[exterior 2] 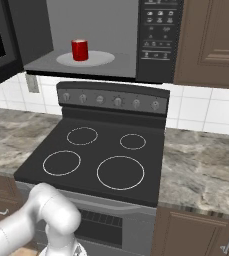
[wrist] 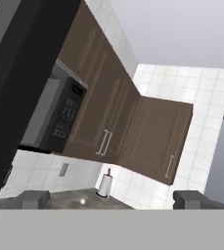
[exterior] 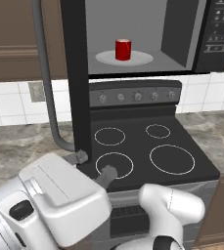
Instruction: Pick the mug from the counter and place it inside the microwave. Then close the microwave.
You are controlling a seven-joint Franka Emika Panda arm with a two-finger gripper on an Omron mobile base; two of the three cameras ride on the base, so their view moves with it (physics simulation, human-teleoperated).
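Note:
The red mug [exterior: 123, 49] [exterior 2: 79, 50] stands upright on the white turntable plate inside the microwave [exterior: 216, 34] [exterior 2: 158, 35], apart from my gripper. The microwave's door [exterior: 77, 73] [wrist: 15, 73] stands swung out, seen edge-on, with its curved grey handle [exterior: 47, 88] to the left. My gripper [exterior: 94, 165] [wrist: 112, 200] is open just below the door's lower edge, over the stove's front left corner, with nothing between its fingers. The marbled counter [exterior: 15, 146] [exterior 2: 201, 160] runs on both sides of the stove.
A black stovetop [exterior: 147, 151] [exterior 2: 101, 155] with white burner rings and a knob panel sits under the microwave. Brown wall cabinets [exterior 2: 211, 40] [wrist: 133, 127] hang to the right. A paper towel roll [wrist: 105, 184] stands on the far counter.

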